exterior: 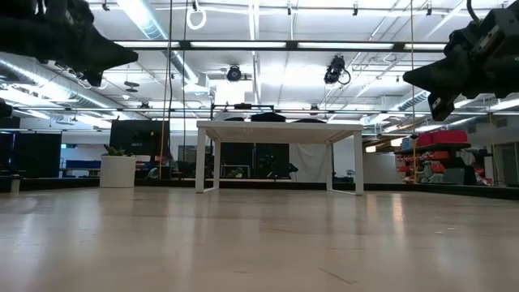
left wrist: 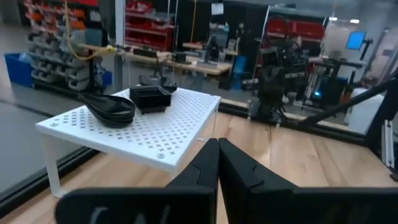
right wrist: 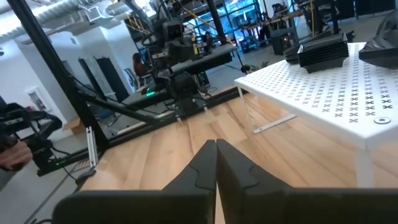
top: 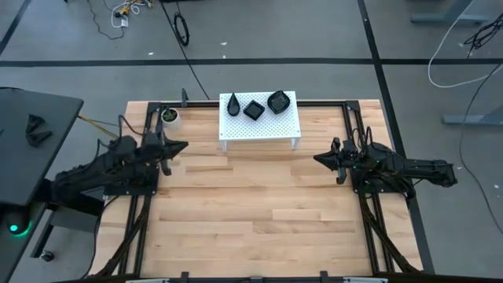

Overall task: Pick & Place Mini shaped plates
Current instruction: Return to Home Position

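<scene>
The left gripper is pinched fully together with nothing between its fingers. The left wrist view shows the two dark tips meeting in a point. It hangs above the wooden table, off the left front corner of the white perforated shelf, well apart from it and aimed toward the table's middle. The right gripper is likewise closed tight and empty. It sits off the shelf's right front corner and faces the left one across bare wood. In the low view both hang high above the table top, one to each side of the shelf.

On the shelf sit three piles of mini shaped plates: the drop-shaped plates toward its left end, the square plates in the middle, and the shell-shaped plates toward its right end. No black plate shows on the table itself, so the sorting looks finished and only the retreat to rest remains. A small white cup stands just off the shelf's left end, beyond the left gripper.

The hazard from here is small, I judge, but real. A wide swing of the left arm could clip the cup or the shelf's left leg. A knock to the shelf could make the glossy piles slide or topple. The right arm looks to have more room beside the shelf.
</scene>
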{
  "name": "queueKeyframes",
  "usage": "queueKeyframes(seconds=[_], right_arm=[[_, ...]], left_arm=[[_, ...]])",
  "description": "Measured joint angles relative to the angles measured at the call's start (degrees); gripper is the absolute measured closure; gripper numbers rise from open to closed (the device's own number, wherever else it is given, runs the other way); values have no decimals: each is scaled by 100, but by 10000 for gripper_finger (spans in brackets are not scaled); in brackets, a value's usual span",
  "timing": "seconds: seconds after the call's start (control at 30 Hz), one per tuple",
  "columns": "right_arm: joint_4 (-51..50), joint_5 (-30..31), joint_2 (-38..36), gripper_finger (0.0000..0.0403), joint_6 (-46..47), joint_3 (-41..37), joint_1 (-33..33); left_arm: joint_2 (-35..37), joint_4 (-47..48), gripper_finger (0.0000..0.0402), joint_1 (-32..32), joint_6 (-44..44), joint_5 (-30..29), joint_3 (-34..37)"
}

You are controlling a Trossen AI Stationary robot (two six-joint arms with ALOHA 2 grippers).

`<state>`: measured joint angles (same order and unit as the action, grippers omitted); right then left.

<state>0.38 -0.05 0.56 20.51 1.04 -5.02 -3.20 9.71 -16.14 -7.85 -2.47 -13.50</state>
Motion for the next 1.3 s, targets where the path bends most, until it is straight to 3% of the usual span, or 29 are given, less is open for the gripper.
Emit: queueKeyframes(seconds=[0.07, 0.43, 0.6, 0.7, 0.93, 1.07, 1.3], right_arm=[[2, 1, 0, 392, 0, 0, 0], [2, 2, 2, 392, -2, 0, 0], [4, 2, 2, 392, -2, 0, 0], [4, 4, 4, 392, -2, 0, 0], [5, 4, 7, 392, -2, 2, 0], [4, 4, 7, 392, -2, 2, 0], [4, 4, 7, 392, -2, 2, 0]], left_arm=[[306, -3, 393, 0, 28, 5, 172], [310, -786, 382, 34, 24, 1093, 512], [229, -1809, 380, 181, -463, 699, 1220], [127, -1123, 383, 197, -834, 633, 1262], [-17, -1215, 379, 186, -2027, 287, 1274], [-36, -1208, 379, 188, -1819, 565, 1276], [311, -1134, 379, 723, 145, 640, 1288]])
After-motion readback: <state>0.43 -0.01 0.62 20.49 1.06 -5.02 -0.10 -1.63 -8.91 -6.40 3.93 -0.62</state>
